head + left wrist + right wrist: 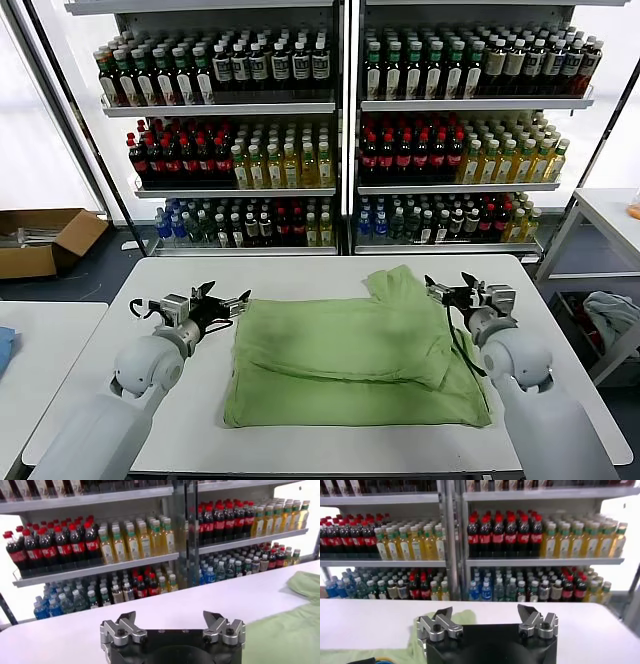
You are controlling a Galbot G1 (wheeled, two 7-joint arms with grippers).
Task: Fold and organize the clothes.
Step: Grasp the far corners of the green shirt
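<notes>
One green polo shirt (350, 355) lies folded on the white table (300, 275); two grippers flank it, left gripper (228, 300) and right gripper (440, 292) both spread, empty.

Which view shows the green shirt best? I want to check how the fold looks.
The head view: the whole green shirt lies partly folded on the white table, between both open grippers. The left wrist view catches only an edge, the right wrist view just a corner.

Light green polo shirt (350, 355), soft cloth, lying partly folded on the white table (290, 275): a roughly rectangular folded body with creased, overlapping layers, and one flap extending toward the far right edge.
</notes>
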